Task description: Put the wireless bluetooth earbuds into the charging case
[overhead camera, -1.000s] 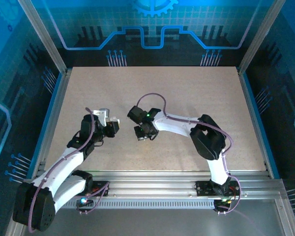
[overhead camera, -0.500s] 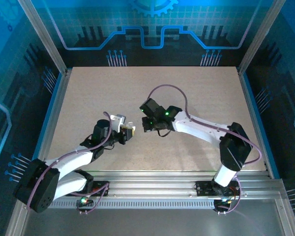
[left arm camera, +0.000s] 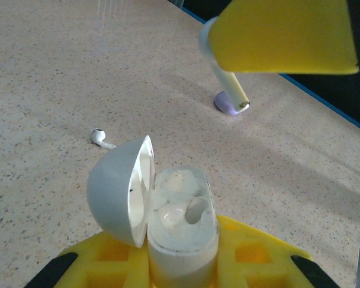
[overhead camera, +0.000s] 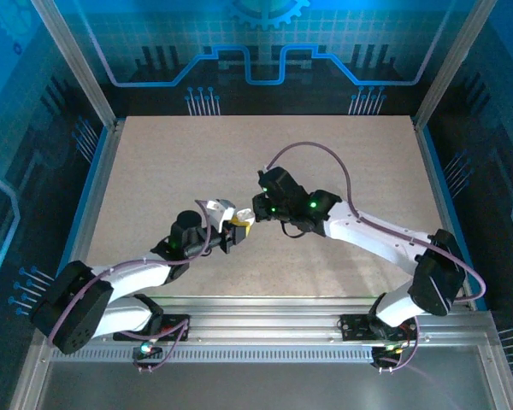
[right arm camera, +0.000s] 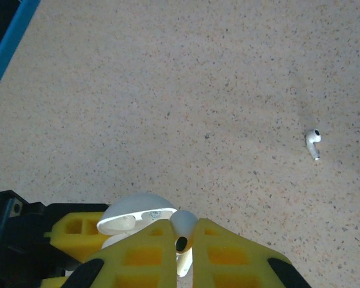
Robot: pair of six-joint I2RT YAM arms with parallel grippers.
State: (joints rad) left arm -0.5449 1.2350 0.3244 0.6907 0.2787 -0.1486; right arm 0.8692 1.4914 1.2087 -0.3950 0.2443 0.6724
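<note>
My left gripper is shut on the charging case, a small white case held upright with its lid swung open to the left. Both sockets are empty. My right gripper is shut on a white earbud, whose stem points down just above and beyond the case. In the top view the left gripper and right gripper meet at the table's middle. Another white earbud lies loose on the table.
A small pale lavender piece lies on the table just behind the held stem's tip. The speckled beige tabletop stretches out on all sides, bounded by a blue rim and metal frame posts.
Both arms have reached further out and closed in on each other. The left gripper with the case moved right, and the right gripper swung over to meet it.
</note>
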